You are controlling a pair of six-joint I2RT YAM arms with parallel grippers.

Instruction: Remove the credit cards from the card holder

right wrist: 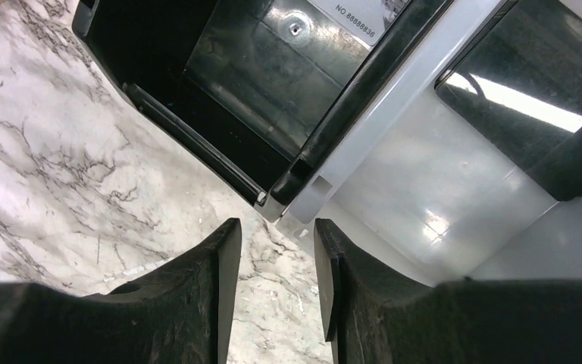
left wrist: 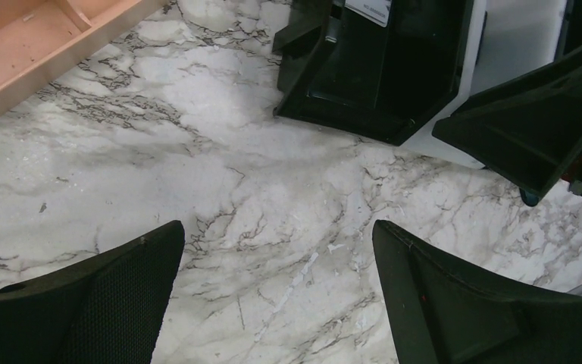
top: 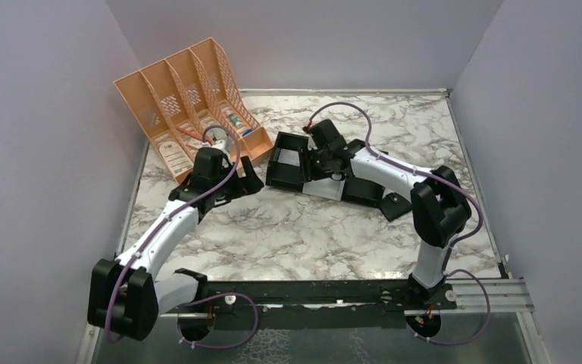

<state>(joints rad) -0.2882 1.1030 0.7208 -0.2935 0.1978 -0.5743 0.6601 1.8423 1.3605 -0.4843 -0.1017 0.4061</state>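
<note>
The card holder (top: 365,191) lies flat and black on the marble right of centre, partly under my right forearm. My right gripper (top: 312,163) hovers at the near edge of the black-and-white tray (top: 288,168). In the right wrist view its jaws (right wrist: 276,231) stand a narrow gap apart with only marble between them. A dark glossy flat piece with a rounded corner (right wrist: 530,98), seemingly one of the credit cards, lies in the tray's white compartment (right wrist: 424,189). My left gripper (top: 251,182) is wide open over bare marble (left wrist: 276,235), left of the tray (left wrist: 379,83).
An orange slotted file organizer (top: 189,98) stands at the back left, close behind my left wrist, and its edge (left wrist: 38,53) shows in the left wrist view. Grey walls enclose the table on three sides. The rail (top: 333,292) with both arm bases runs along the near edge.
</note>
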